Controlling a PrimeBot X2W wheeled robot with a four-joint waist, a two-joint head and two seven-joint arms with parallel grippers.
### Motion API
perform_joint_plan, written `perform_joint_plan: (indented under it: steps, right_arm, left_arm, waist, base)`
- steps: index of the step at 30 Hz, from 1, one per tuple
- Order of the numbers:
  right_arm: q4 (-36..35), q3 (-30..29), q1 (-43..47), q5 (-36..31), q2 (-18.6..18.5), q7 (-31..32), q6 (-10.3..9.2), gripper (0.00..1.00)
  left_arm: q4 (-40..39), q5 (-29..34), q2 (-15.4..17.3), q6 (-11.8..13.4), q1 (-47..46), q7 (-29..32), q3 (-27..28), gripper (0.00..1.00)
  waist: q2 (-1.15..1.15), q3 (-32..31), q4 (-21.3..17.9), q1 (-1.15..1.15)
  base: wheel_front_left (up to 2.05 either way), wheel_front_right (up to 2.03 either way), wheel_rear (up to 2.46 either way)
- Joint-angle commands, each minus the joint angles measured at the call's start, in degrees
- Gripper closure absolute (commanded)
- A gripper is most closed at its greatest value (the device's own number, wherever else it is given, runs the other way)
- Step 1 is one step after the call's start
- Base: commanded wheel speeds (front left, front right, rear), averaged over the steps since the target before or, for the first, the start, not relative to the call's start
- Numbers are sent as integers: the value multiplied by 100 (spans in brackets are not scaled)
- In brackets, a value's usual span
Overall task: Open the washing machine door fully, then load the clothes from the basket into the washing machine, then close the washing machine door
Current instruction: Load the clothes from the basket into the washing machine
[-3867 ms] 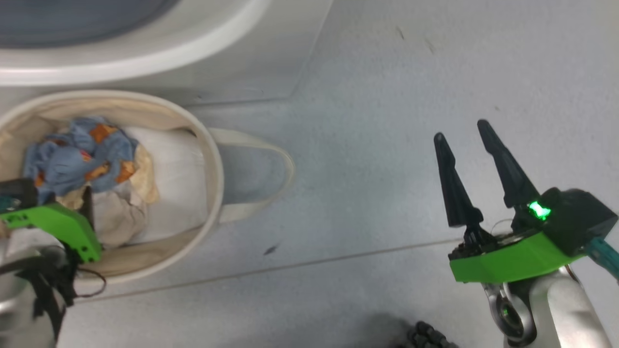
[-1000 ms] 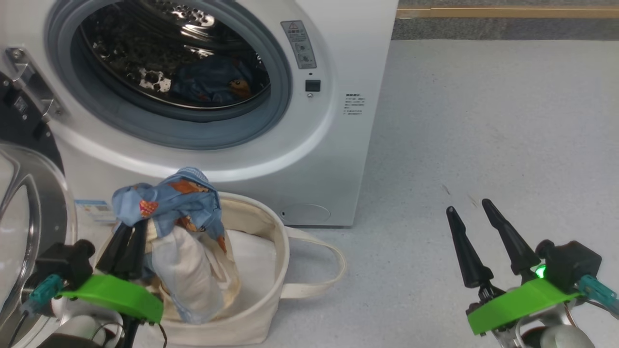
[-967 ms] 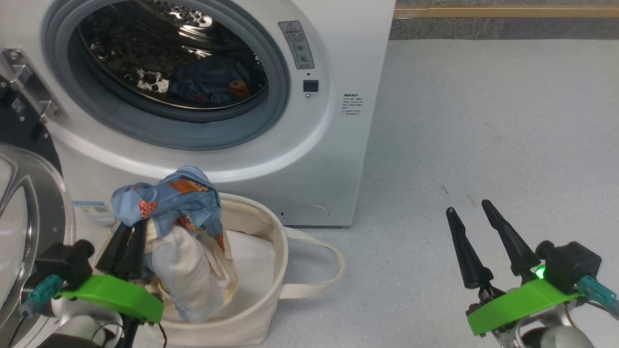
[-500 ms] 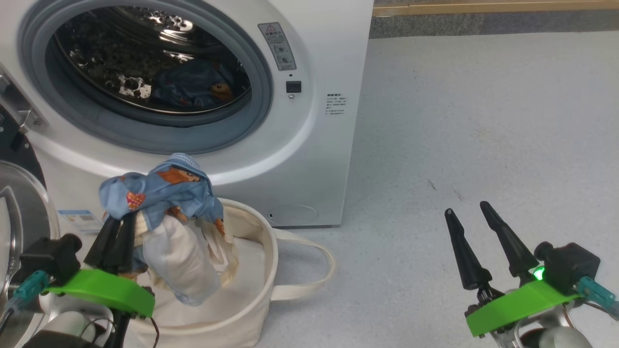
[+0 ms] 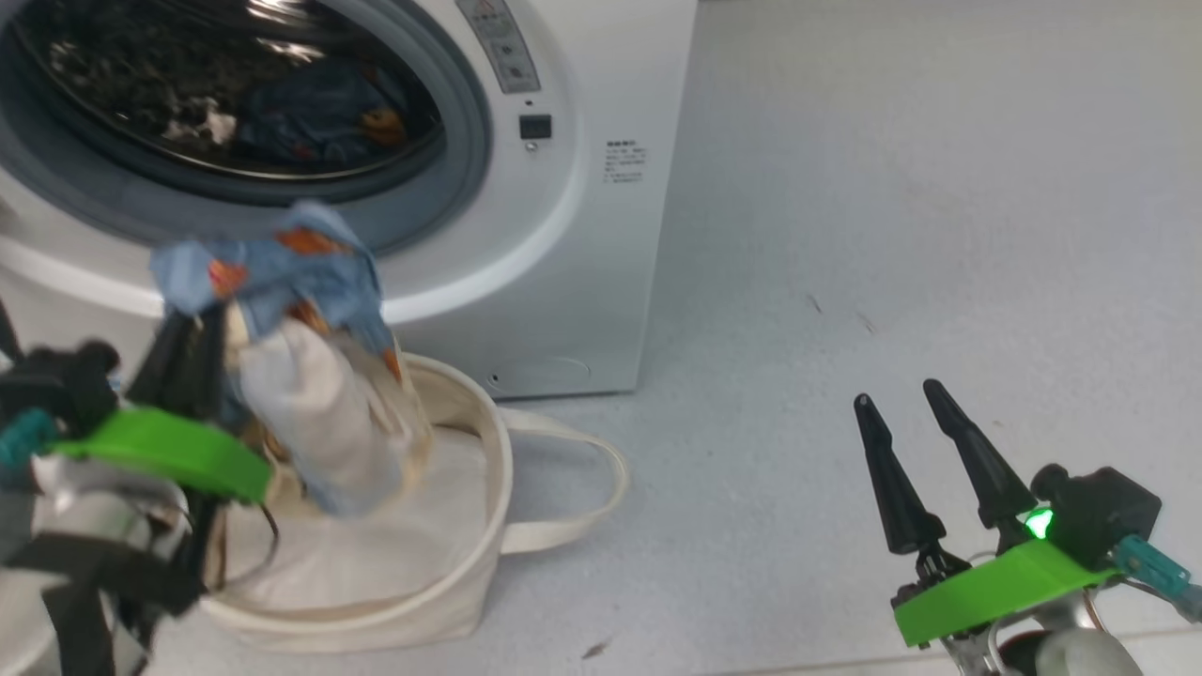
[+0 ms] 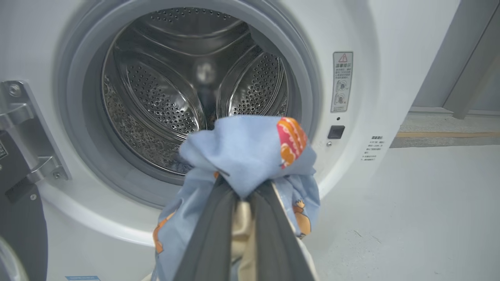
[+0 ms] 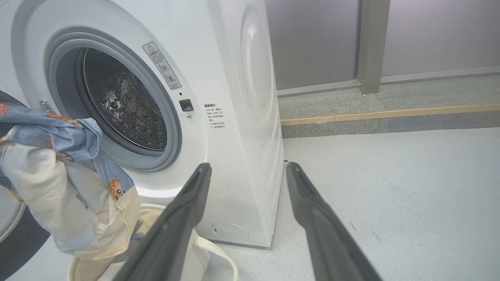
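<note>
My left gripper point(image 5: 192, 330) is shut on the clothes point(image 5: 282, 282), a light-blue printed bundle with a cream piece hanging below it. It holds them above the basket point(image 5: 441, 573), just in front of the washing machine's point(image 5: 582, 235) open drum mouth. In the left wrist view the fingers point(image 6: 211, 234) pinch the clothes point(image 6: 242, 152) level with the steel drum point(image 6: 175, 93). Another blue garment point(image 5: 315, 117) lies inside the drum. The washing machine door point(image 6: 17, 230) stands swung open at the left. Over the floor to the right, my right gripper point(image 5: 894, 395) is open with nothing in it.
The basket's loop handle point(image 5: 582, 488) sticks out to the right on the grey floor. The right wrist view shows the machine's side panel point(image 7: 254, 117), a raised kerb with a yellow strip point(image 7: 390, 113), and the held clothes point(image 7: 58, 175) at its left.
The camera has turned and tilted. My left gripper has lifted the clothes clear of the basket and up towards the drum mouth. The right gripper has stayed open and moved a little.
</note>
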Motion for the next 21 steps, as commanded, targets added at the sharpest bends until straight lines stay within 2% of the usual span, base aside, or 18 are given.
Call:
perform_joint_plan:
  steps: [1,8,21]
  right_arm:
    - [-223,117,-247,-43,12,-78,6,0]
    - [-269,130,-370,-127,154,-193,6,0]
    - [-304,169,-634,-288,405,-525,6,0]
  left_arm:
    - [14,-28,200,-60,-489,-28,351,100]
    - [807,-61,192,-395,-1359,-57,541,100]
    - [3044,100,95,-1357,-3494,495,351,100]
  waist:
    - [0,207,-143,0]
    - [0,712,-411,0]
    - [0,1913,-910,0]
  base:
    - [0,0,0]
    - [0,0,0]
    - [0,0,0]
